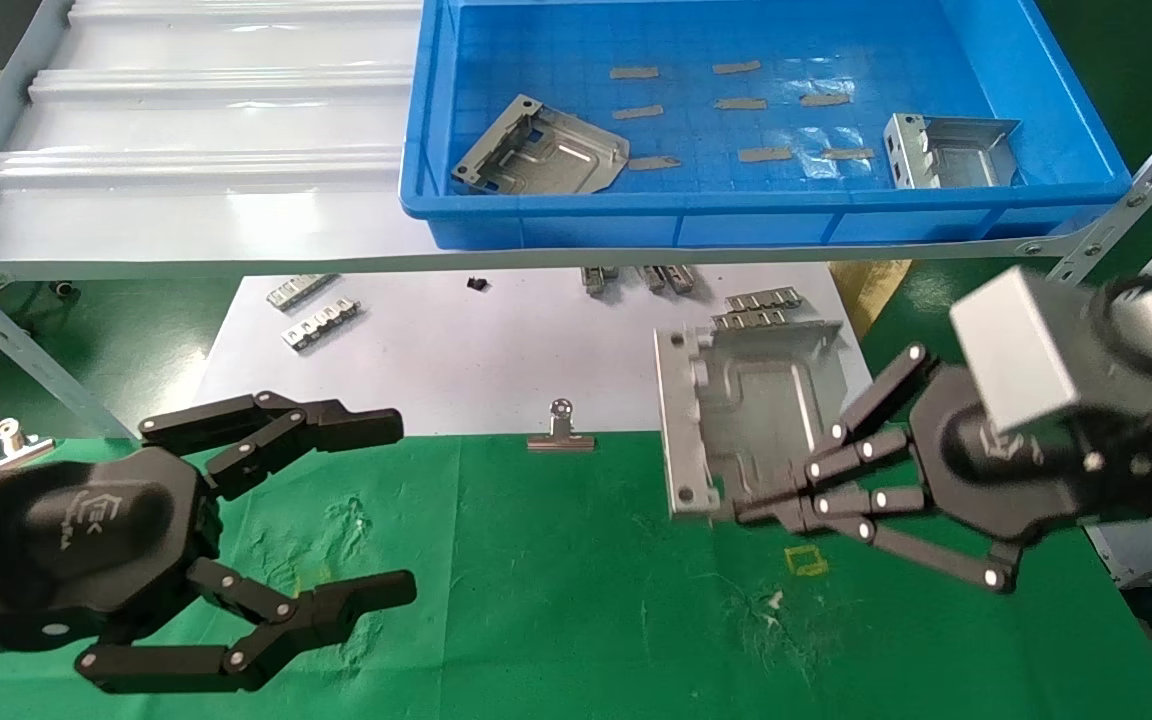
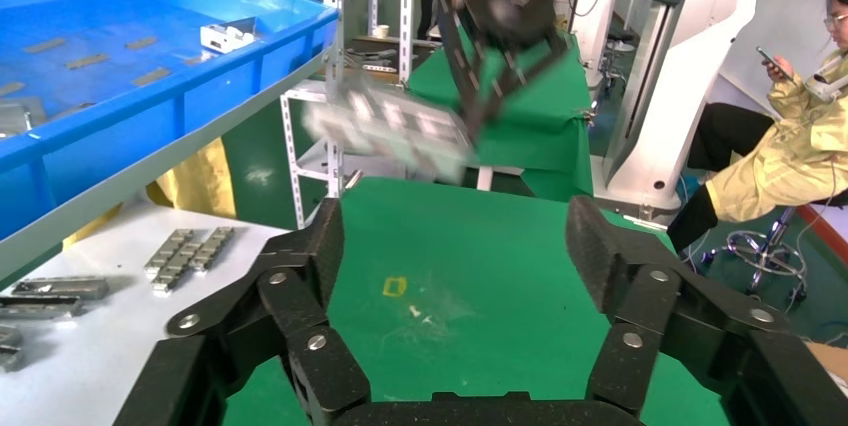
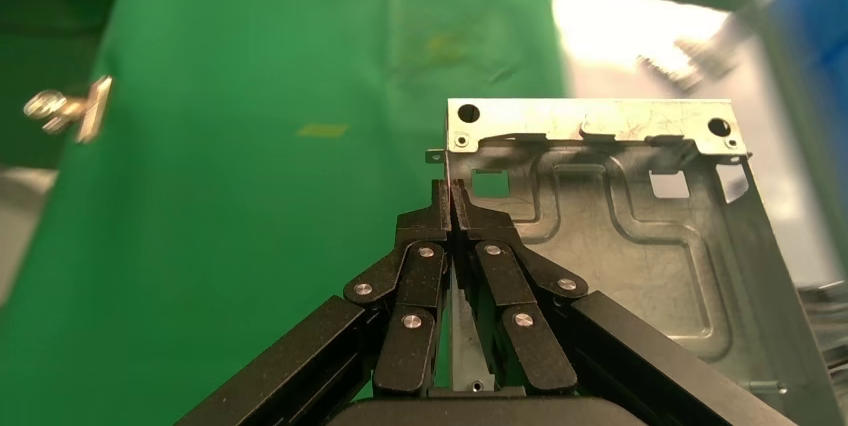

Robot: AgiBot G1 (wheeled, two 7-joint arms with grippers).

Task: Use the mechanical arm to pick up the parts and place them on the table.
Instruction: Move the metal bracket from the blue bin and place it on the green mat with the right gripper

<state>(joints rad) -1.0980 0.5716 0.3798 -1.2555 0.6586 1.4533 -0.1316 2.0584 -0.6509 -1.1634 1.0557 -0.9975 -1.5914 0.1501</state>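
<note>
My left hand (image 1: 236, 530) hangs over the left of the green table (image 1: 556, 620), fingers spread wide, holding nothing. Right of centre, my right hand (image 1: 806, 490) pinches a part (image 1: 746, 410) by its edge, held where white sheet (image 1: 456, 370) meets green cloth; whether it rests on the surface, cannot tell. Part: silver-grey stamped plate, embossed ribs, folded edge with holes. Right wrist view shows fingertips (image 3: 452, 208) meeting on the plate's edge beside a square cut-out, unseen from the head. Head view shows two more parts (image 1: 546, 150) in the blue tray (image 1: 766, 225).
</note>
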